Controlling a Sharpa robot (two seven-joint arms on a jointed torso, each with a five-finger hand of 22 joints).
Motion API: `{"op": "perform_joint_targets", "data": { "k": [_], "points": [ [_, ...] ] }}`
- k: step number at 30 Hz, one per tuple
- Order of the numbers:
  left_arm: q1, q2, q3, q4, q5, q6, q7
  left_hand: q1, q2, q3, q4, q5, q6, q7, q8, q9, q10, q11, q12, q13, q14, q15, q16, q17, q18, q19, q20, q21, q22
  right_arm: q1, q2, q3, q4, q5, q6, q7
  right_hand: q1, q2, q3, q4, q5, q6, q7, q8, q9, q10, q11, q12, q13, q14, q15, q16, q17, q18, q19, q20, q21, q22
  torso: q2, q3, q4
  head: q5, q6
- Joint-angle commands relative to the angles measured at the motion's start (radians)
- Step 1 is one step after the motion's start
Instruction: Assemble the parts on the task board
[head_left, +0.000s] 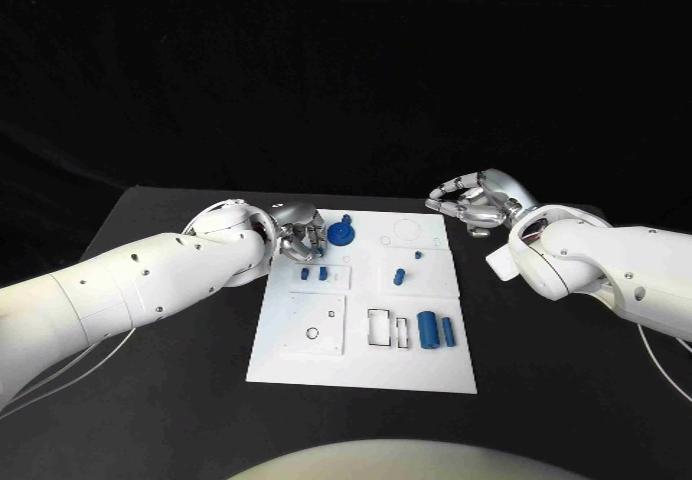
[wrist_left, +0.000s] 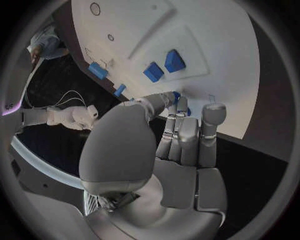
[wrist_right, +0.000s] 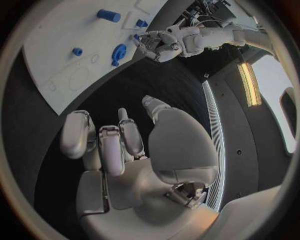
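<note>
Parts (head_left: 428, 328) lie scattered on the task board (head_left: 361, 370) mid-table. At its left edge the left hand (head_left: 299, 238) reaches down beside a round blue part (head_left: 340, 234), probably to seat it; whether it grips anything is unclear. The right hand (head_left: 476, 199) hovers off the board's far right corner, fingers loosely apart, holding nothing.

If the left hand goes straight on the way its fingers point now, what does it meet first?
Probably the white task board, which lies just below the left hand's fingertips. The fingers already seem very near a blue piece; depth is unclear.

left hand (head_left: 300, 240) curled, right hand (head_left: 476, 203) curled, empty
</note>
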Motion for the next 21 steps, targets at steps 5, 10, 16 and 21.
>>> {"op": "perform_joint_targets", "data": {
  "k": [5,10,16,21],
  "points": [
    [-0.001,0.002,-0.002,-0.003,-0.017,0.017,0.000,0.001,0.006,-0.006,-0.006,-0.006,0.013,0.000,-0.005,0.003,0.014,0.001,-0.006,0.004,0.001,-0.010,-0.006,-0.002,-0.013,0.002,-0.005,0.005,0.004,0.000,0.000,0.000,0.001,-0.004,0.006,0.009,0.009,0.004,-0.002,0.006,0.006,0.002,-0.007,0.007,0.001,-0.005,-0.003,-0.005,0.014,0.044,-0.005,-0.003,0.016,0.014,-0.005,0.002,-0.004,0.000,0.000,0.0000,-0.0001,0.000,-0.001],
    [-0.001,0.001,-0.002,-0.002,-0.018,0.012,0.004,0.002,0.008,-0.007,-0.008,-0.006,0.016,-0.001,-0.005,0.004,0.018,-0.001,-0.007,0.005,0.001,-0.011,-0.006,-0.005,-0.013,0.002,-0.006,0.006,0.005,0.000,0.000,0.000,0.000,-0.004,0.006,0.009,0.009,0.004,-0.002,0.006,0.006,0.002,-0.007,0.007,0.001,-0.005,-0.003,-0.005,0.014,0.044,-0.005,-0.003,0.016,0.014,-0.005,0.002,-0.004,0.000,0.000,-0.0008,0.0009,0.000,-0.001],
    [-0.001,0.000,-0.002,-0.002,-0.019,0.001,0.010,0.004,0.010,-0.009,-0.011,-0.005,0.022,-0.003,-0.004,0.006,0.024,-0.003,-0.008,0.008,0.001,-0.013,-0.006,-0.006,-0.014,0.004,-0.007,0.007,0.007,0.000,0.000,0.000,0.000,-0.004,0.006,0.008,0.009,0.005,-0.006,0.010,0.007,0.003,-0.007,0.008,0.002,-0.005,-0.003,-0.004,0.015,0.044,-0.005,-0.004,0.016,0.014,-0.005,0.002,-0.005,-0.001,0.000,-0.0002,0.0002,0.000,0.000],
    [-0.001,0.000,-0.002,-0.001,-0.015,0.002,0.015,0.005,0.010,-0.010,-0.012,-0.005,0.023,-0.004,-0.004,0.006,0.025,-0.003,-0.009,0.008,0.003,-0.013,-0.004,-0.001,-0.013,0.003,-0.008,0.006,0.006,0.000,0.000,0.000,0.000,-0.004,0.006,0.009,0.009,0.005,-0.006,0.010,0.007,0.003,-0.007,0.008,0.002,-0.005,-0.003,-0.004,0.015,0.044,-0.005,-0.004,0.016,0.014,-0.005,0.002,-0.005,-0.001,0.000,-0.0001,0.0001,0.000,-0.001]
  ]
}}
